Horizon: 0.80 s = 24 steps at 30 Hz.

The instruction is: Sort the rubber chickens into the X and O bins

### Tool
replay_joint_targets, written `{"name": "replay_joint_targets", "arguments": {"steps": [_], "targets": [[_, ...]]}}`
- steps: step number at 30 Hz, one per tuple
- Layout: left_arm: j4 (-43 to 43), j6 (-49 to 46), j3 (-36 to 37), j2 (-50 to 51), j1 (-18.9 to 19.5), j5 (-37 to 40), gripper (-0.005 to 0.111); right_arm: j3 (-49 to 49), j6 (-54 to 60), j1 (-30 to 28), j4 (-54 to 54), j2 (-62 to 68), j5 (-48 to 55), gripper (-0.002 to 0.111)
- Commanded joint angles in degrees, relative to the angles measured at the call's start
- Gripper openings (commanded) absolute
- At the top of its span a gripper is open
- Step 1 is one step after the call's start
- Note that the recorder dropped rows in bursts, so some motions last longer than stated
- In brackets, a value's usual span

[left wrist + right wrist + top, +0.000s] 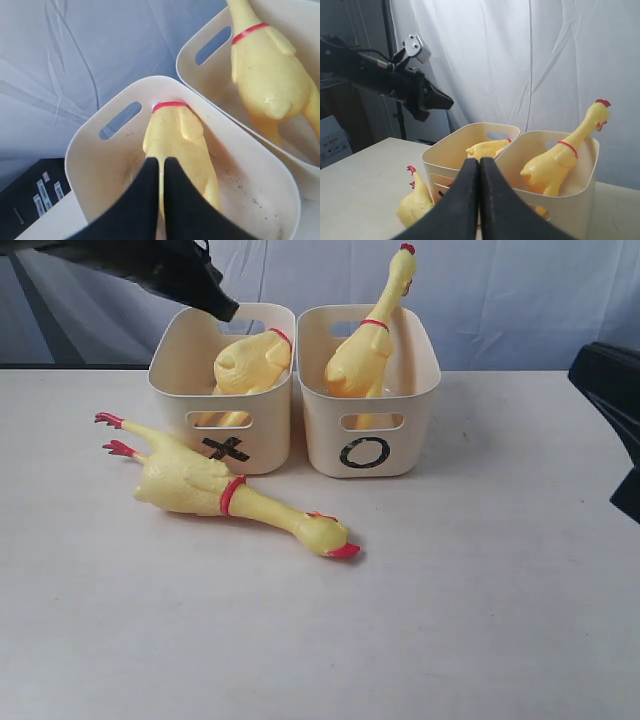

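Observation:
Three yellow rubber chickens show. One lies headless-end down inside the X bin (pixel 270 425), its body (pixel 250 365) leaning on the wall. Another (pixel 368 345) stands upright in the O bin (pixel 420 420), head poking above the rim. The third (pixel 215 485) lies on the table in front of the X bin, red feet to the left, beak to the right. My left gripper (pixel 228 310) hovers above the X bin's back edge; its jaws (pixel 161 162) are shut and empty over that chicken (pixel 175 132). My right gripper (pixel 480 162) is shut and empty, off to the right.
The two bins stand side by side at the back of the white table (pixel 450 590), against a pale curtain. The right arm (pixel 612 400) sits at the table's right edge. A dark box with labels (pixel 35 195) lies beside the X bin.

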<state>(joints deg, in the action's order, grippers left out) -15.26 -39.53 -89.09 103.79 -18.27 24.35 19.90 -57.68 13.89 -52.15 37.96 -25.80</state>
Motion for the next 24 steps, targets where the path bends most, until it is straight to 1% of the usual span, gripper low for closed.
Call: {"name": "replay_joint_targets", "arguments": {"steps": [1,3,6,9,12,17,20,24], "targets": [[3.4,5.1,-0.3,-6.0,0.1,4.7,0.0,-0.3,0.1,-0.1,-0.5,-0.4,-0.3,-0.001],[5.7,7.9,-0.3,-7.7,0.1,6.5,0.0,-0.3,0.1,-0.1,-0.5,-0.4,-0.3,-0.001],[10.7,11.9,-0.3,-10.3,0.1,11.2,0.0,-0.3,0.1,-0.1,-0.8,-0.4,-0.3,-0.001],[13.6,13.3,1.9,-13.2,0.1,13.9,0.0,-0.3,0.1,-0.1,-4.2,-0.4,-0.3,-0.001],[14.7,14.1,5.9,-16.6,0.1,15.6,0.0,-0.3,-2.0,-0.1,-7.7,-0.4,-0.4,-0.001],[14.8,14.7,14.6,-23.7,0.1,15.7,0.0,-0.3,-7.2,-0.1,-14.3,-0.4,-0.8,-0.001],[14.7,17.8,19.9,-29.1,0.1,14.7,0.0,-0.1,-9.9,-0.1,-17.9,0.5,-1.7,-0.001],[14.3,21.7,27.9,-36.5,0.1,11.4,0.0,-0.1,-10.7,-0.1,-18.0,3.6,-3.9,-0.001]]}}
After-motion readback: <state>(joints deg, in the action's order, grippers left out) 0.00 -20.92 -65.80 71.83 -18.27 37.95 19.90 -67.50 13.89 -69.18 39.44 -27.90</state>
